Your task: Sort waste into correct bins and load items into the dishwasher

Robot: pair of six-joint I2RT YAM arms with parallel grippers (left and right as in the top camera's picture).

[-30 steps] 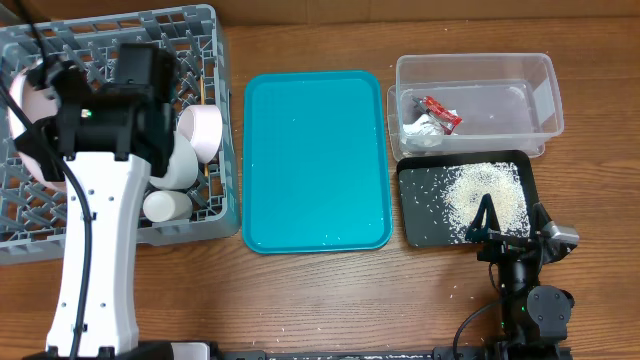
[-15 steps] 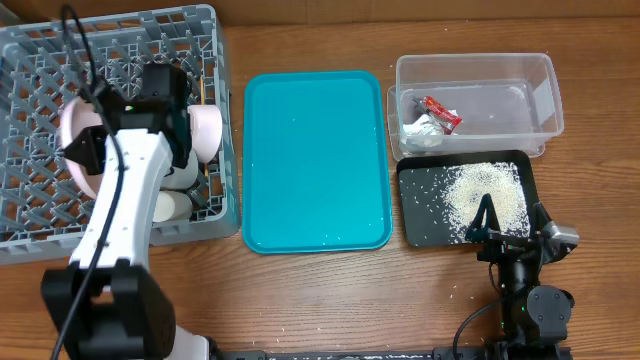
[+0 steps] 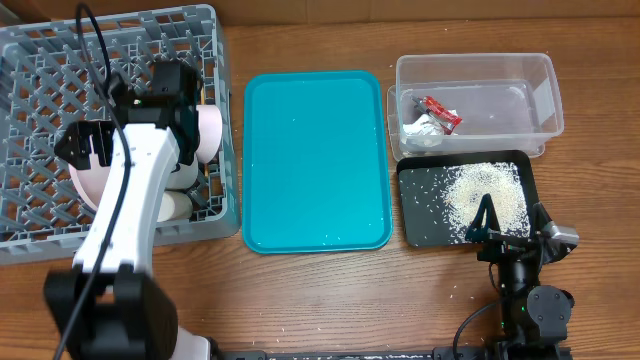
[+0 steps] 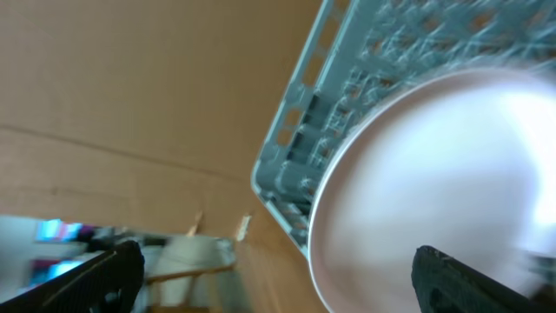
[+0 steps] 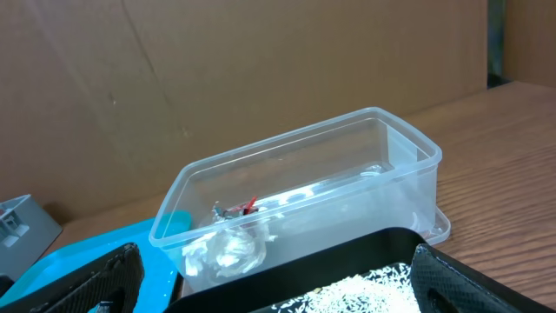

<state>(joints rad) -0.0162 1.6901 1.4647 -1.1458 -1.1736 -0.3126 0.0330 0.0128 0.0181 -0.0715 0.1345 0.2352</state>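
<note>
Teal tray (image 3: 315,160) lay between rack (image 3: 40,60) and tub (image 3: 475,70); the arm (image 3: 130,220) covered much of the plate (image 4: 434,191). Left pincer (image 3: 90,143) and right pincer (image 5: 278,265) both gaped wide; print on the wrapper (image 3: 440,110) was unreadable.

A teal serving tray (image 3: 316,160) lies flat in the middle of the wooden tabletop (image 3: 320,295), its long sides running from near to far. It is rectangular, with rounded corners and a low raised rim all round. The tabletop is brown with the grain running left to right, and bare wood shows on every side of the tray. Behind the far edge stands a plain brown cardboard wall (image 5: 261,69), lightly creased. The right wrist view shows one corner of the tray at lower left.
</note>
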